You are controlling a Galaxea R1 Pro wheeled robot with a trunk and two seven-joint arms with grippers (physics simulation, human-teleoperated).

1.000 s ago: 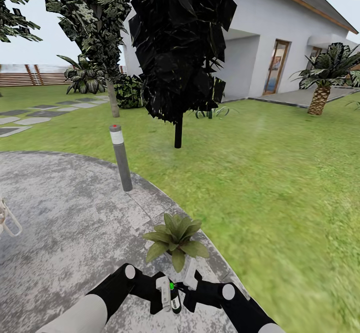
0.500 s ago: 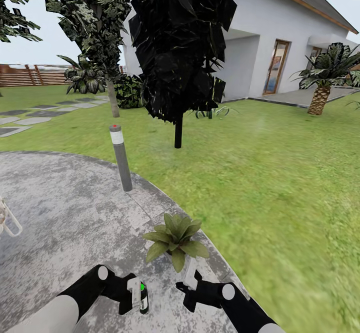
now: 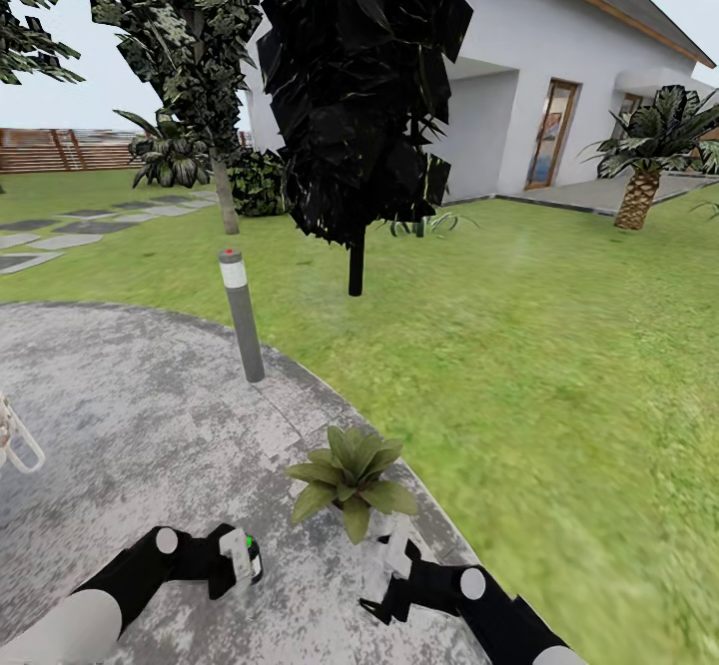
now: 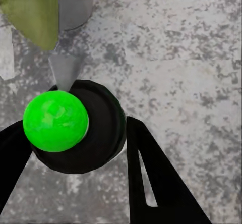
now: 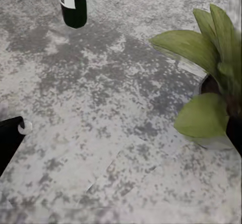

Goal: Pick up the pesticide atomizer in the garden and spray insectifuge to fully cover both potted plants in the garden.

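- One round grey patio (image 3: 120,415) meets the lawn.
- Potted plant (image 3: 350,477) sits at its edge.
- Left gripper (image 3: 240,557), left of the plant, clamps the pesticide atomizer (image 4: 75,128).
- Right gripper (image 3: 394,550) holds nothing; its opening I cannot tell.

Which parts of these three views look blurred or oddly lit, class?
Head view: the lawn smears toward the right edge, and the central tree renders almost black. Left wrist view: the bottle's green top is flat and shadeless. Right wrist view: the potted plant's leaves look soft.
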